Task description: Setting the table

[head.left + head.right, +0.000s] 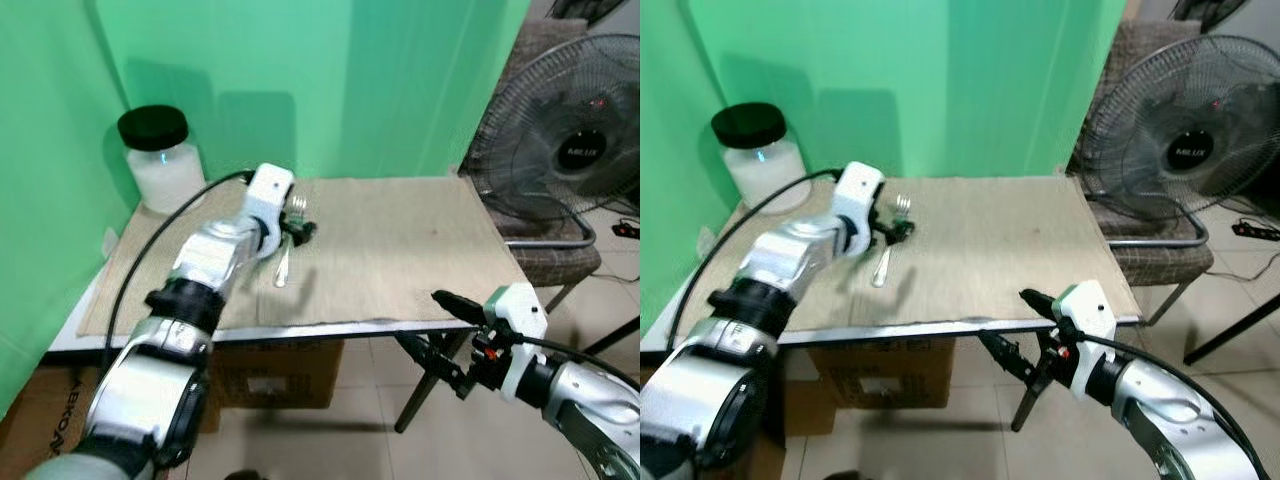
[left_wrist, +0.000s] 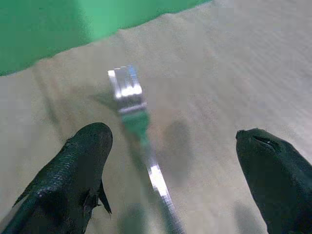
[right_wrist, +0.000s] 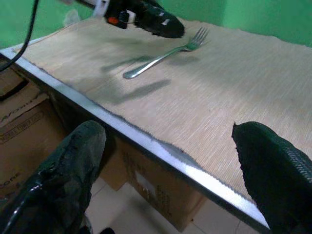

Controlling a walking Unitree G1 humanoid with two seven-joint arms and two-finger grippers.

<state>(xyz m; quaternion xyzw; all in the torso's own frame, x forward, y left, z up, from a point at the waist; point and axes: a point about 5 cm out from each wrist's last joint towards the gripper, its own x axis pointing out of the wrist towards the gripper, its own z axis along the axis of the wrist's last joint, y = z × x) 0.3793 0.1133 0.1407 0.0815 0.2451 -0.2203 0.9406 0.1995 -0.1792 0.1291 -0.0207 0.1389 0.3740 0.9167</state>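
A silver fork (image 1: 283, 264) lies flat on the beige woven mat (image 1: 400, 240), tines toward the green backdrop. My left gripper (image 1: 298, 232) hovers just over the fork's neck, open. In the left wrist view the fork (image 2: 139, 126) lies between and beyond the two black fingers (image 2: 83, 165), untouched. My right gripper (image 1: 445, 335) is open at the table's front right corner, both fingers above the edge's height. From the right wrist view the fork (image 3: 163, 57) is far across the mat.
A white jar with a black lid (image 1: 160, 160) stands at the table's back left corner. A big floor fan (image 1: 570, 150) is right of the table. Cardboard boxes (image 1: 270, 375) sit under it. The table's metal front edge (image 3: 161, 148) is close to my right gripper.
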